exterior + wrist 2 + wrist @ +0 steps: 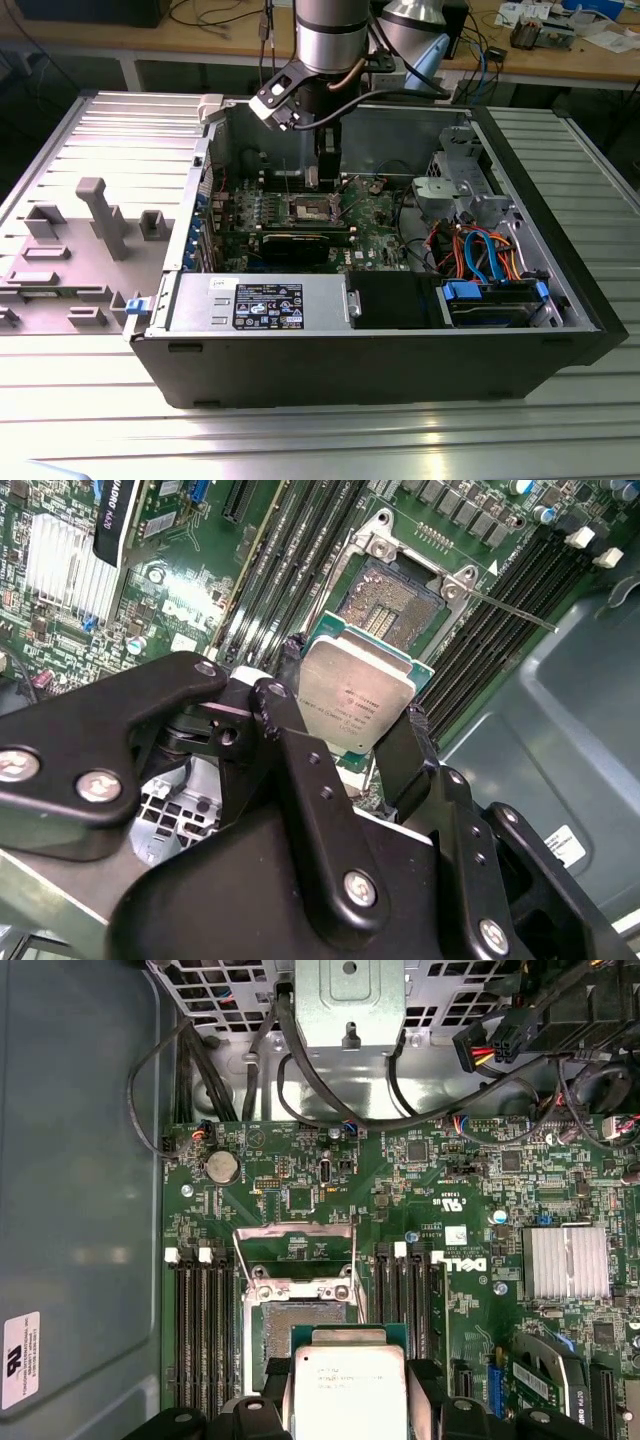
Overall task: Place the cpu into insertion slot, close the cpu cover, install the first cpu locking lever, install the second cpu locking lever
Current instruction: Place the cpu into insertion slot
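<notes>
— The gripper has its two black fingers clamped on the cpu, one on each side edge, down inside the open computer case on the tabletop.

— Is the chip in yet?

— No. It hangs over the green motherboard, metal top up, right at the insertion slot. In the first wrist view it overlaps the slot's near border. The dark pin field is bare.

— And the cpu cover?

— Tipped open at the far side of the slot. You can see the board through its square opening.

— The levers?

— A thin rod juts from a corner of the slot, out over the memory slots. I take it for one locking lever, released. The other I can't pick out.

— So how far along?

— By my reckoning, partway through the first step. The chip is in hand and at the slot, but not seated. Closing the cover and fastening both levers are all left to do.
</notes>
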Tool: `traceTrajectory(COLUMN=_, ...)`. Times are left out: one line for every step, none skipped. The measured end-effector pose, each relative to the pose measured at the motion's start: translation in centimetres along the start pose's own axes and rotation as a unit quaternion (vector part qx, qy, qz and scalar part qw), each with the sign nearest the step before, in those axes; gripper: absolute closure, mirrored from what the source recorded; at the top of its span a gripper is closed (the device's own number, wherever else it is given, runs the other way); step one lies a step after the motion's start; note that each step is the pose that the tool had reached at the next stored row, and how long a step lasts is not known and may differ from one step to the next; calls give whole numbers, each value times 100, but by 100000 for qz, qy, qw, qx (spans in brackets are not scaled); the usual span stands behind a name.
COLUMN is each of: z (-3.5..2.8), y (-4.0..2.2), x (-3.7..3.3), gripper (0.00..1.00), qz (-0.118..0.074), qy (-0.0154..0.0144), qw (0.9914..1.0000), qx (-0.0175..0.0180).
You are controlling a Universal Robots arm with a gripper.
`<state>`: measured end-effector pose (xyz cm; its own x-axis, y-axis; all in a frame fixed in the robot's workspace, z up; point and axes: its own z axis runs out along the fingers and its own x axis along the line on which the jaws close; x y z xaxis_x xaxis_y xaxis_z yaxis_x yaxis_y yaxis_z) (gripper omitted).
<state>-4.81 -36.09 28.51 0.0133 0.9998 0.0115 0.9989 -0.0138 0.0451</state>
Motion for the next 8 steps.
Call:
traceTrajectory(z=0, y=0, x=0, gripper=46, qz=0, qy=1, qw=100000, qx=-1)
traceTrajectory(z=0, y=0, x=0, gripper=46, qz=-2, qy=0, qw=100000, qx=-1)
traceTrajectory(z=0, y=0, x=0, gripper=46, qz=-1, qy=1, qw=100000, qx=-2)
traceTrajectory(z=0, y=0, x=0, gripper=46, qz=0, qy=-3, qw=100000, qx=0)
traceTrajectory(z=0, y=0, x=0, gripper=46, qz=-1, qy=-2, qw=100000, qx=0)
traceTrajectory(z=1, y=0, x=0, gripper=46, qz=-4, qy=-8, qw=100000, qx=-49)
traceTrajectory(z=4, y=-1, x=0, gripper=46, qz=3, qy=-37, qw=100000, qx=-227)
traceTrajectory(z=6, y=0, x=0, gripper=46, qz=-5, qy=-50, qw=99999, qx=-366)
